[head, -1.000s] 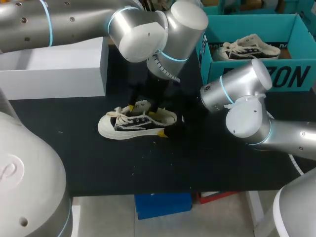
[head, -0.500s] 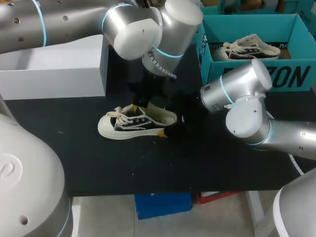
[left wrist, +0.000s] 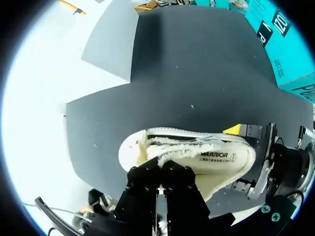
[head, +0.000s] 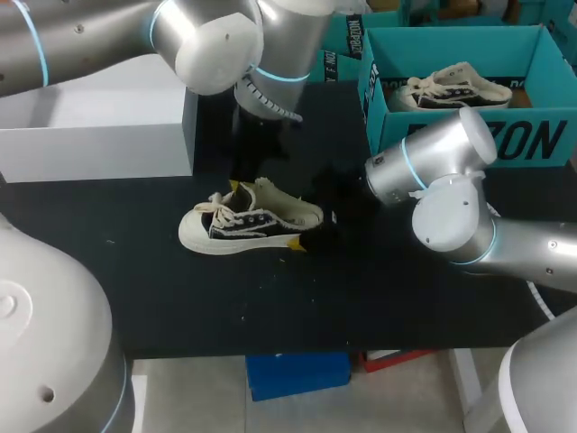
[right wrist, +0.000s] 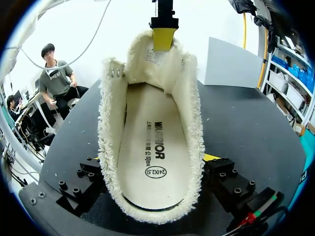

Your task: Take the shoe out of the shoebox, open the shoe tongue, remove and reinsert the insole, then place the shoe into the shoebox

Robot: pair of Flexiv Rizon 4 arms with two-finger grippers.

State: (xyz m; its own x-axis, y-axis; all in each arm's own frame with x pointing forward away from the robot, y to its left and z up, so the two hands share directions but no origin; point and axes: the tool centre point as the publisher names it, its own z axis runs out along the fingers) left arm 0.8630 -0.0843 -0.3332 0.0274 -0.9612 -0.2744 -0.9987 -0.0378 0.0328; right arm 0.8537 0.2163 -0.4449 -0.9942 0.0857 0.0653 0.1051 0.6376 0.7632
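A black-and-white sneaker [head: 248,225] with a fleecy cream lining stands on its sole on the black table [head: 180,298]. My left gripper [head: 236,187] comes down over the laces and is shut on the tongue [right wrist: 150,59], holding it pulled toward the toe. In the left wrist view the closed fingers [left wrist: 160,184] pinch the tongue's edge. My right gripper [head: 311,230] stands wide at the heel, one finger against each side of the shoe [right wrist: 152,147]. The cream printed insole [right wrist: 155,157] lies flat inside the opened shoe. The teal shoebox [head: 469,135] stands at the back right.
A second sneaker [head: 455,88] lies inside the teal shoebox. A white box [head: 99,126] stands at the back left of the table. Bare black table stretches in front of the shoe to the near edge.
My left gripper closed on the tongue and drew it up and toward the toe, uncovering the shoe's opening. The left arm shifted left and back. The right arm stayed still.
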